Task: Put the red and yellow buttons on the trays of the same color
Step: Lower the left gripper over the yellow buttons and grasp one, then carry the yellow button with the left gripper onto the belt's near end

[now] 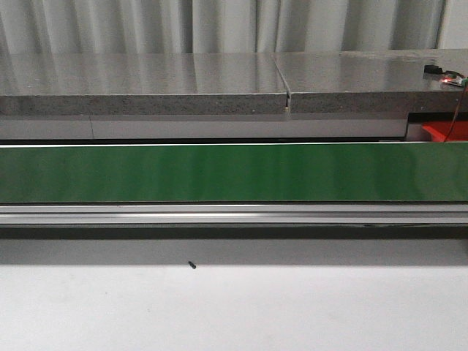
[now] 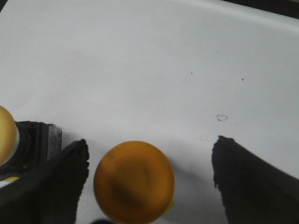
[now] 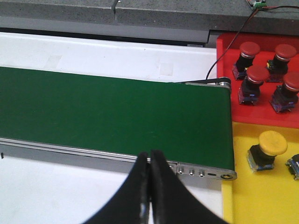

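In the left wrist view my left gripper (image 2: 149,161) is open over the white table, and a yellow button (image 2: 134,182) stands between its fingers, nearer one of them, touching neither. A second yellow button (image 2: 6,135) on a black base lies just outside that finger. In the right wrist view my right gripper (image 3: 150,161) is shut on nothing, above the near edge of the green belt (image 3: 112,112). The red tray (image 3: 238,116) holds several red buttons (image 3: 247,49). The yellow tray (image 3: 254,196) holds a yellow button (image 3: 272,142). Neither gripper shows in the front view.
The green conveyor belt (image 1: 234,172) spans the front view, with a grey stone shelf (image 1: 219,80) behind it and white table (image 1: 234,307) in front. A corner of the red tray (image 1: 442,131) shows at the far right. A red wire (image 3: 233,35) runs over the red tray.
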`<action>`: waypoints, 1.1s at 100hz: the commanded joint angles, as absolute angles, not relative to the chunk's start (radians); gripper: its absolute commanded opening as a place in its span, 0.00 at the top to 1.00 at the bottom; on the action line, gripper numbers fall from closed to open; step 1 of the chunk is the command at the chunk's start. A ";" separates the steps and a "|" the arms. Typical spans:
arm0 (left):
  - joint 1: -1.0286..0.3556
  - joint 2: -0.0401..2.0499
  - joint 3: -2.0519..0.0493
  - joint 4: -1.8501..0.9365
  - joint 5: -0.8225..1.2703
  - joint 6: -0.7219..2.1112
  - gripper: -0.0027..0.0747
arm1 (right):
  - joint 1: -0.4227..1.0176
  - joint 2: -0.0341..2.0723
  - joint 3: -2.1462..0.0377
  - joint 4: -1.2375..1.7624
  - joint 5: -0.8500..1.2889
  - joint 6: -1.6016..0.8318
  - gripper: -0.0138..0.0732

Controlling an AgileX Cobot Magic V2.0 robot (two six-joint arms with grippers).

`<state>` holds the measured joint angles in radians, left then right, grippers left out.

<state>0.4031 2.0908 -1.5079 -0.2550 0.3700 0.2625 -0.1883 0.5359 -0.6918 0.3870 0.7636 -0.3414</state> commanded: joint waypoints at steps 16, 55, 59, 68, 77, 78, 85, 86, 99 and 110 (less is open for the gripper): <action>0.400 2.035 -1.538 -0.262 0.340 0.252 0.60 | -0.185 0.537 -0.716 0.409 0.706 -0.347 0.92; 0.400 2.001 -1.538 -0.245 0.397 0.252 0.93 | -0.185 0.537 -0.716 0.409 0.706 -0.347 0.92; 0.400 1.986 -1.538 -0.247 0.408 0.252 0.94 | -0.185 0.537 -0.716 0.409 0.706 -0.347 0.92; 0.400 1.932 -1.538 -0.264 0.438 0.252 0.94 | -0.185 0.537 -0.716 0.409 0.706 -0.347 0.92; 0.400 1.866 -1.538 -0.283 0.474 0.252 0.94 | -0.185 0.537 -0.716 0.409 0.706 -0.347 0.92; 0.400 1.855 -1.538 -0.287 0.481 0.252 0.94 | -0.185 0.537 -0.716 0.409 0.706 -0.347 0.92; 0.400 1.806 -1.538 -0.306 0.518 0.252 0.94 | -0.185 0.537 -0.716 0.409 0.706 -0.347 0.92; 0.400 1.796 -1.538 -0.309 0.522 0.252 0.94 | -0.185 0.537 -0.716 0.409 0.706 -0.347 0.92; 0.400 1.701 -1.538 -0.346 0.606 0.252 0.94 | -0.185 0.537 -0.716 0.409 0.706 -0.347 0.92; 0.400 1.636 -1.526 -0.375 0.679 0.252 0.94 | -0.185 0.537 -0.716 0.409 0.706 -0.347 0.92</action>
<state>0.4031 1.7348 -1.5078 -0.3273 0.6677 0.2625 -0.1883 0.5359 -0.6918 0.3870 0.7636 -0.3414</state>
